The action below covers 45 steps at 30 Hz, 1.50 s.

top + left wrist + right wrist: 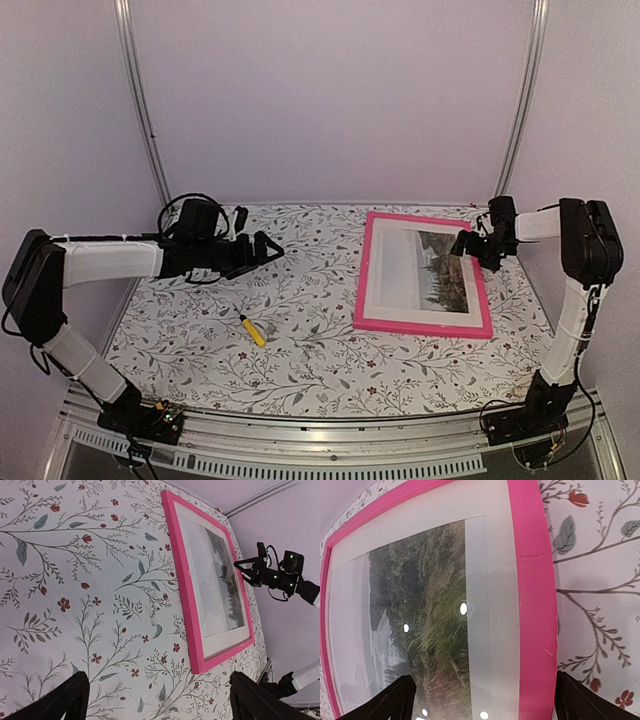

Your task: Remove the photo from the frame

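While both arms hang over the table, the large rectangular picture frame with a thin bright pink border [362,270] lies flat on the right half of the white floral-print tablecloth [300,370]. It is turned slightly askew to the table edges.

The photo [430,265], a thin sheet with a wide white border round a print of dark green trees and pale sky, sits inside the frame. All four white margins are enclosed by pink. The right wrist view shows small bright reflections on the photo's surface.

The right gripper [465,243] hovers over the far right part of the frame, above the print. Its black fingers [390,700] are spread wide and hold nothing. From that wrist view, one finger is over the print and the other is out past the pink border, over the cloth. I cannot tell whether the tips touch the frame.

The left gripper [270,250] is raised over the left half of the table, well apart from the frame and pointing toward it. Its fingers [60,700] are splayed and empty.

A small yellow object [252,330], stick-shaped with a dark end, lies on the cloth. It is left of the frame and nearer the arm bases, with neither gripper touching it.
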Tool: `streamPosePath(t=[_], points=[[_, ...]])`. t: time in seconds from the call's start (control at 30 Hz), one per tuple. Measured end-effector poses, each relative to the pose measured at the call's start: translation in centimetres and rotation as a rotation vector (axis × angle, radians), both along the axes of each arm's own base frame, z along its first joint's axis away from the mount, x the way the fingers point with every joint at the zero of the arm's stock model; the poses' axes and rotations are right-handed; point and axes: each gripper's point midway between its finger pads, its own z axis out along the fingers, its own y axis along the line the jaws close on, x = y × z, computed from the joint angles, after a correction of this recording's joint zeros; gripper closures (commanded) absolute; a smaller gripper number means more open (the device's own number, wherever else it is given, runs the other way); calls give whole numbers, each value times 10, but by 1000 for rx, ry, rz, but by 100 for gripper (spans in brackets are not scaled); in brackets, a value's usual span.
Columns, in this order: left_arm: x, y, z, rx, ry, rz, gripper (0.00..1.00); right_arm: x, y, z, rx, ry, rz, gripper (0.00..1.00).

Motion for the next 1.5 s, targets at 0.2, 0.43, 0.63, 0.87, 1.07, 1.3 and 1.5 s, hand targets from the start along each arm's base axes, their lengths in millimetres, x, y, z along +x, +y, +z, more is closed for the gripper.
streamPosePath(t=[0.2, 0.43, 0.63, 0.87, 1.07, 1.3, 1.5], points=[[8, -9, -16, -10, 36, -12, 1, -7, 59, 0, -5, 2, 107, 1], [19, -19, -28, -19, 52, -26, 1, -21, 116, 2, -22, 33, 215, 1], [21, -25, -47, -7, 82, -36, 1, -21, 163, 3, -29, 38, 306, 1], [18, -29, -77, 26, 133, -44, 1, -6, 189, 0, -30, 26, 345, 1], [9, -38, -95, 49, 168, -63, 1, 5, 193, 1, -33, 23, 350, 1], [-4, -56, -96, 44, 167, -91, 1, 4, 189, -3, -70, 19, 356, 2], [-10, -63, -95, 38, 171, -101, 1, -12, 178, -4, -100, 28, 349, 4]])
